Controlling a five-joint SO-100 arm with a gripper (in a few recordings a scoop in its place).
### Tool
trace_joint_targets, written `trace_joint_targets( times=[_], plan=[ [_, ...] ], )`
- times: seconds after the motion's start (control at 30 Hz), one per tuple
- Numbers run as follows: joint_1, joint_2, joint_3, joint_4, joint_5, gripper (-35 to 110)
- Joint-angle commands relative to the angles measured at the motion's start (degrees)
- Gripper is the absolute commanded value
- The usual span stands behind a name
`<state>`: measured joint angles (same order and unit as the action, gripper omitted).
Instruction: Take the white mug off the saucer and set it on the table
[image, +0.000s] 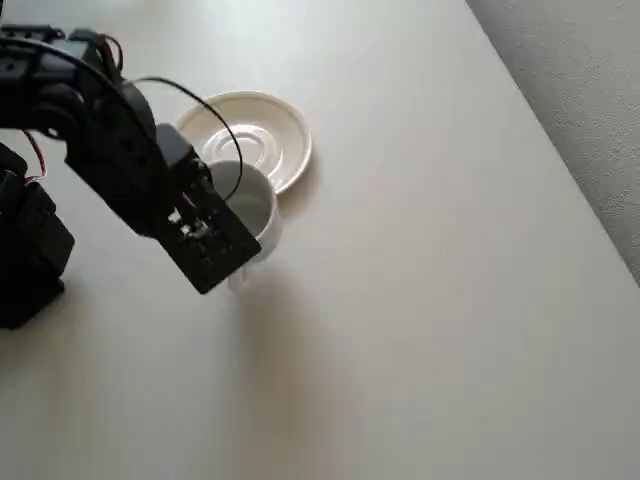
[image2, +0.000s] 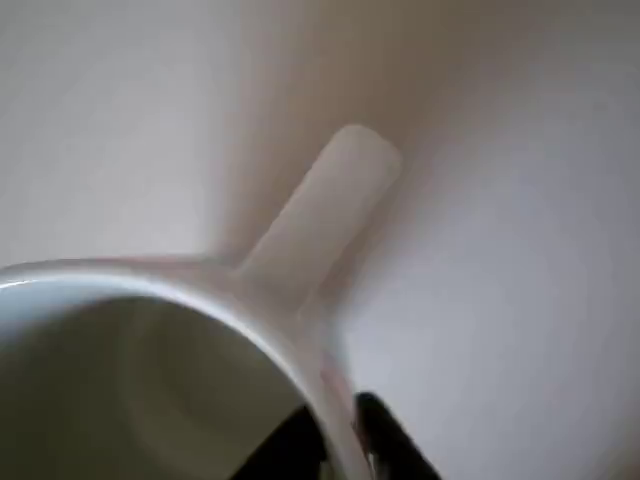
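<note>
A: Overhead view. Black arm reaches in from the left, gripper (image: 232, 232) over the near rim of the white mug (image: 250, 205). The saucer (image: 270, 135) sits just beyond the mug, its ringed well bare. The mug's top edge overlaps the saucer's near rim in this picture.

B: So is the mug off the saucer?

A: Off the well, certainly. Whether its base rests on the surface (image: 430, 300) or hangs just above it, I cannot tell; the arm covers the mug's lower side.

B: Wrist view?

A: Mug's rim (image2: 180, 290) curves across the lower left, handle (image2: 320, 205) sticking out away from the camera over plain surface. Dark fingers (image2: 385, 435) sit astride the mug's wall at the bottom edge, one inside, one outside. Clenched on the rim, by my reading, though the picture is soft.

B: How should the step in hand be done?

A: Judged as the set-down. Keep the mug level, since a one-wall pinch lets it swing. Carry it a little further from the saucer, toward the near side in the overhead view, so the base clears the raised rim entirely. Lower straight down until the base is flat, then part the jaws without dragging sideways.

B: Risk?

A: Base landing half on the saucer's rim and tipping. Also the inner finger catching the wall on the way out.
</note>
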<state>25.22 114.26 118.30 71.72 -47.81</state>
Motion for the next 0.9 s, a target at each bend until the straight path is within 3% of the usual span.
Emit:
trace_joint_targets(
  times=[0.0, 0.2, 0.33, 0.53, 0.87],
  plan=[
    [1.93, 2.99, 5.01, -8.53, -4.22, -2],
    [1.93, 1.32, 9.14, -12.3, -7.21, -1],
    [2.29, -1.05, 9.23, -12.92, -7.82, 15],
    [2.81, 0.7, 8.7, -13.27, -7.12, 19],
    [-1.76, 28.92, 8.35, -7.65, 1.32, 20]
  ],
)
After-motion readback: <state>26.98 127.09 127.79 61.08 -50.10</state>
